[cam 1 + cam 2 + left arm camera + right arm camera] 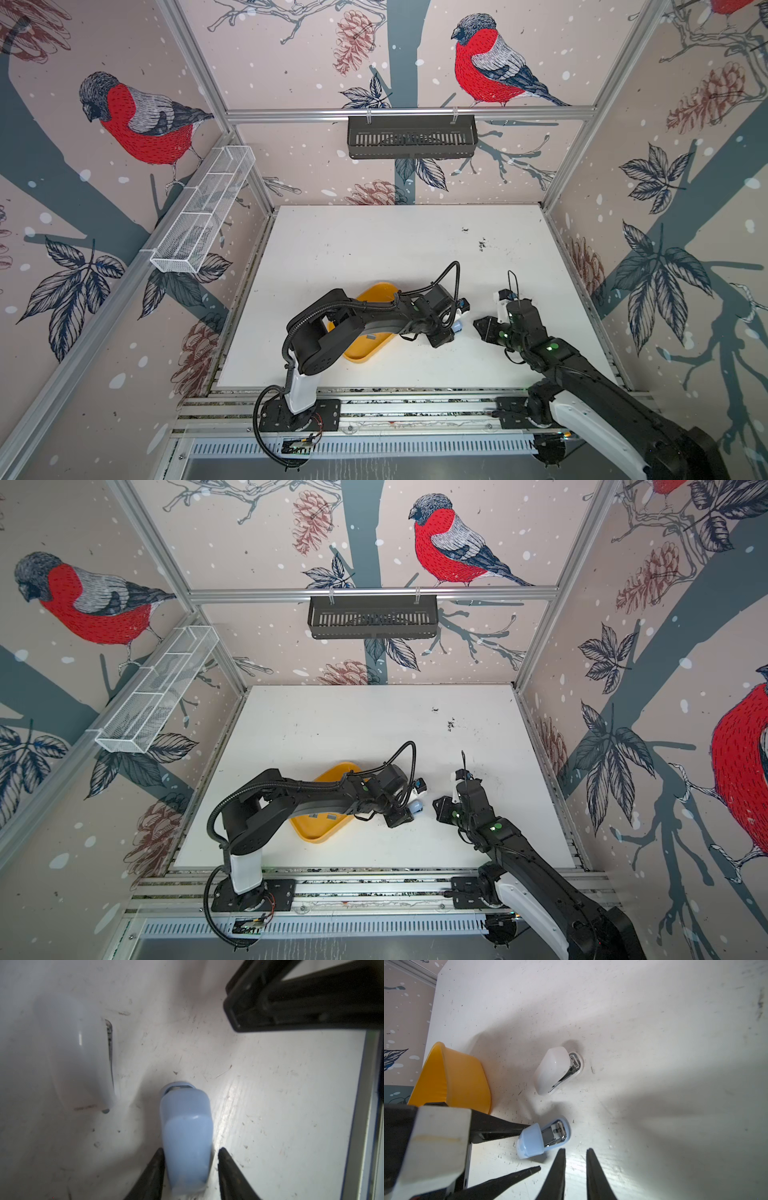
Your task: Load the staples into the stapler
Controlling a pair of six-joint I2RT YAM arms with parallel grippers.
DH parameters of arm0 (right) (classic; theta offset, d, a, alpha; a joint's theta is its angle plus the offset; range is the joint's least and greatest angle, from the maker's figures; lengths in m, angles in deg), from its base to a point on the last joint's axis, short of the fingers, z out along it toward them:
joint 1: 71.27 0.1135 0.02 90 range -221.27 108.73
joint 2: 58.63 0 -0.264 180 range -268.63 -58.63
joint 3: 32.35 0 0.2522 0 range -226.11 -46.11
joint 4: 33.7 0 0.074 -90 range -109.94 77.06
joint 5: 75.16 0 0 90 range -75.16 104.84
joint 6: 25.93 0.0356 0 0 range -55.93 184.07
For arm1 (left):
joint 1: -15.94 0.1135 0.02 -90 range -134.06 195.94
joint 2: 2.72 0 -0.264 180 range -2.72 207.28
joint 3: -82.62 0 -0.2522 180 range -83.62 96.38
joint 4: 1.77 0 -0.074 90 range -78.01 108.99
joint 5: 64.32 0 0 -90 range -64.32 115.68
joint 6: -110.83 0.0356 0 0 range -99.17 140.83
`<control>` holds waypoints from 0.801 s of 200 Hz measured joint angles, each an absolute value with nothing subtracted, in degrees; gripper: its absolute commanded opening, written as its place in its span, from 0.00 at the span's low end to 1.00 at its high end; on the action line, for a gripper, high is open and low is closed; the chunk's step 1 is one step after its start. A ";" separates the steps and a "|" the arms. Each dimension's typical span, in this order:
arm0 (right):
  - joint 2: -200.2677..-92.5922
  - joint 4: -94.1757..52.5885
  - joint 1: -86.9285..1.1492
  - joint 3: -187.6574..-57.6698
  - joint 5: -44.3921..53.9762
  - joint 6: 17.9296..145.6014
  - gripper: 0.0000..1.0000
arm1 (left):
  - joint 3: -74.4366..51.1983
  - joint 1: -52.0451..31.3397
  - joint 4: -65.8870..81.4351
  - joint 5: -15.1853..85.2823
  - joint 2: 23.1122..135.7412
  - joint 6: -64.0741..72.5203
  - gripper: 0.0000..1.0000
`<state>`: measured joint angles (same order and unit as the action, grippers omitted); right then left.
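Well, on the white counter [374,249] the yellow tray [376,291] lies under my left arm [332,316]. My left tool [191,1149] straddles the rear of the blue stapler [187,1126], not yet clamped: one side touches, a gap shows on the other. The stapler's long axis runs straight out toward my right tool [575,1150], which is parted, empty and just beside its nose. The staples [370,337], small grey strips, seem to lie in the tray.

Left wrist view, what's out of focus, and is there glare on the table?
Left wrist view: white stapler blurred, blue stapler sharper, glare streaking the table beside it. Right wrist view: both staplers crisp.
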<state>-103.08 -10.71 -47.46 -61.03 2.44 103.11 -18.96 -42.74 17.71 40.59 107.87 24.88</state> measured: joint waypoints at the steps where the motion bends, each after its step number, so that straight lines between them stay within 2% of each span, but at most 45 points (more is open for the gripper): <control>1: -103.05 -10.71 -47.48 -61.03 2.38 103.14 0.20 | -18.91 -42.74 17.73 40.55 107.91 24.88 0.35; 32: -102.92 -11.52 -48.42 -60.61 0.34 103.31 0.20 | -18.37 -42.78 18.23 39.94 108.15 24.86 0.27; 55: -102.90 -11.52 -49.12 -60.24 -1.25 103.64 0.23 | -18.04 -42.78 18.50 39.13 108.15 24.67 0.16; 91: -102.00 -13.00 -51.94 -60.09 -6.00 104.97 0.31 | -19.17 -42.78 18.58 38.15 105.77 24.16 0.12; 160: -100.45 -18.97 -55.07 -59.06 -16.92 110.30 0.71 | -21.97 -42.56 17.16 37.49 99.41 22.28 0.12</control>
<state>-100.45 -18.97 -55.07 -59.06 -16.92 110.30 -21.97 -42.56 17.16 37.49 99.41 22.28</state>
